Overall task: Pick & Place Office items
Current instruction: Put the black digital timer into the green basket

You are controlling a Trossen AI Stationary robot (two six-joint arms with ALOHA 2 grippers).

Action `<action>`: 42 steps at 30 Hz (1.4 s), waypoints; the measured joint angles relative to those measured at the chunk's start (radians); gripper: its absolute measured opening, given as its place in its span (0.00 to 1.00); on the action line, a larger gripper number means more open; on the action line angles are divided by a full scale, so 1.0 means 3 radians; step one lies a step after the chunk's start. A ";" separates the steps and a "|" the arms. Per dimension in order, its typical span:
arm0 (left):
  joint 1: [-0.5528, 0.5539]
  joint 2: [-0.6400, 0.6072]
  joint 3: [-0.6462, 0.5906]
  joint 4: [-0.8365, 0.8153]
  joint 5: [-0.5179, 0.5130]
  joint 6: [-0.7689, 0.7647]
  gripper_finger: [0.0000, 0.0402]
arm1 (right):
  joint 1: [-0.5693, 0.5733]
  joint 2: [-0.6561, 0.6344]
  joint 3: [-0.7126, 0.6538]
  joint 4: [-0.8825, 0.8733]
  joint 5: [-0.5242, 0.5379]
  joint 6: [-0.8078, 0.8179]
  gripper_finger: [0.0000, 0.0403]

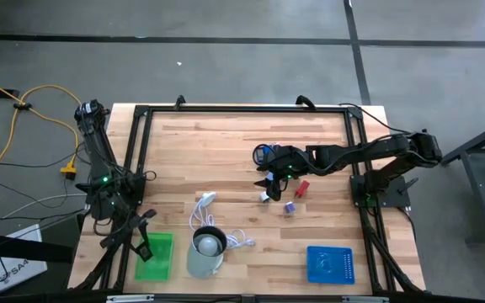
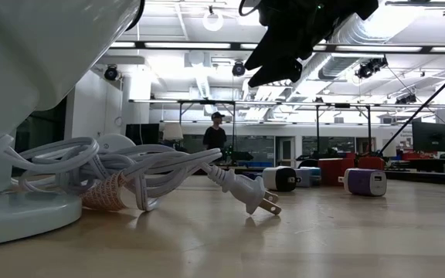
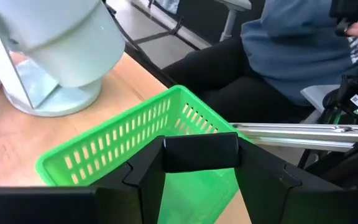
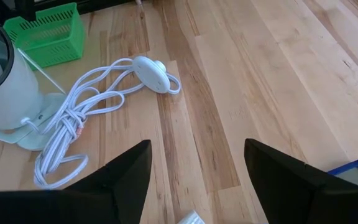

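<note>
Pale wood plank worktop (image 1: 226,151) in a black frame, grey floor around; low view opens onto a lab hall with ceiling lights and a person (image 2: 215,133) standing far back.

Office items (image 1: 286,195) scattered right of centre, under and just beside the right hand (image 1: 265,178): small blocky pieces, red block (image 1: 302,187), purple-and-white cube (image 1: 290,206), white piece (image 1: 264,197), blue bit (image 1: 262,153) by the wrist. Too tiny from above for long axes. Low view gives more: purple charger-like block (image 2: 366,181) lying long side level, white-and-black one (image 2: 280,178) likewise, red (image 2: 344,168) behind.

Right hand hanging over the worktop, fingers (image 4: 117,177) spread wide, nothing between, white sliver at frame edge below them.

Left hand (image 1: 141,246) at the near left corner over the green basket (image 1: 156,256); left wrist view shows fingers (image 3: 200,151) part open, released of anything, basket rim beneath.

White coiled cable (image 1: 205,215) with plug (image 2: 247,193) beside grey-green cup (image 1: 206,251). Blue tray (image 1: 330,263) near right edge. Seated person (image 3: 291,56) past the basket, seen from the left wrist only.
</note>
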 joint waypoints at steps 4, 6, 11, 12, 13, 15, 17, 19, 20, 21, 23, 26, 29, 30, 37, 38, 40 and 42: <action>0.0162 -0.0088 0.0003 -0.0126 0.0208 0.0058 0.41 | 0.0000 0.0000 0.0000 0.0000 0.0000 0.0000 0.60; 0.0244 -0.0141 0.0004 -0.0159 0.0275 0.0067 0.41 | 0.0000 0.0000 0.0000 0.0000 -0.0001 0.0000 0.60; 0.0480 -0.0207 0.0005 -0.0192 0.0436 0.0176 0.41 | 0.0001 0.0000 0.0000 0.0000 -0.0001 0.0000 0.60; 0.0538 -0.0207 0.0005 -0.0192 0.0485 0.0216 0.41 | 0.0000 0.0000 0.0000 0.0000 -0.0001 0.0000 0.60; 0.0596 -0.0207 0.0005 -0.0192 0.0528 0.0252 0.41 | 0.0000 0.0000 0.0000 0.0001 -0.0001 0.0000 0.60; 0.0705 -0.0200 0.0005 -0.0193 0.0585 0.0280 0.41 | 0.0001 0.0000 0.0000 0.0000 0.0000 0.0000 0.60; 0.0799 -0.0150 0.0005 -0.0192 0.0597 0.0279 0.41 | 0.0000 0.0000 0.0000 0.0000 -0.0001 0.0000 0.60; 0.0876 -0.0068 0.0006 -0.0180 0.0603 0.0278 0.41 | 0.0000 0.0000 0.0000 0.0000 0.0000 0.0000 0.60; 0.0904 -0.0022 0.0006 -0.0168 0.0605 0.0276 0.41 | 0.0001 0.0000 0.0000 0.0000 0.0000 0.0000 0.60; 0.0928 0.0028 0.0006 -0.0148 0.0608 0.0255 0.41 | 0.0001 0.0000 0.0000 0.0000 -0.0001 0.0000 0.60; 0.0946 0.0140 0.0006 -0.0093 0.0610 0.0193 0.41 | 0.0001 0.0000 0.0000 0.0000 -0.0001 0.0000 0.60; 0.0945 0.0321 0.0007 0.0046 0.0673 0.0162 0.41 | 0.0000 0.0000 0.0000 0.0000 -0.0001 0.0000 0.60; 0.0942 0.0487 0.0008 0.0186 0.0733 0.0153 0.41 | 0.0001 0.0000 0.0000 0.0000 -0.0001 0.0000 0.60; 0.0943 0.0535 0.0009 0.0212 0.0738 0.0136 0.41 | 0.0000 0.0000 0.0000 0.0000 -0.0001 0.0000 0.60; 0.0943 0.0786 0.0010 0.0262 0.0729 -0.0063 0.41 | 0.0001 0.0000 0.0000 0.0000 -0.0001 0.0000 0.60; 0.0943 0.0815 0.0010 0.0289 0.0726 -0.0086 0.41 | 0.0001 0.0000 0.0000 0.0000 -0.0001 0.0000 0.60; 0.0943 0.0861 0.0010 0.0309 0.0718 -0.0099 0.41 | 0.0000 0.0000 0.0000 0.0000 -0.0001 0.0000 0.60; 0.0943 0.0890 0.0010 0.0316 0.0716 -0.0106 0.41 | 0.0001 0.0000 0.0000 0.0000 0.0000 0.0000 0.60</action>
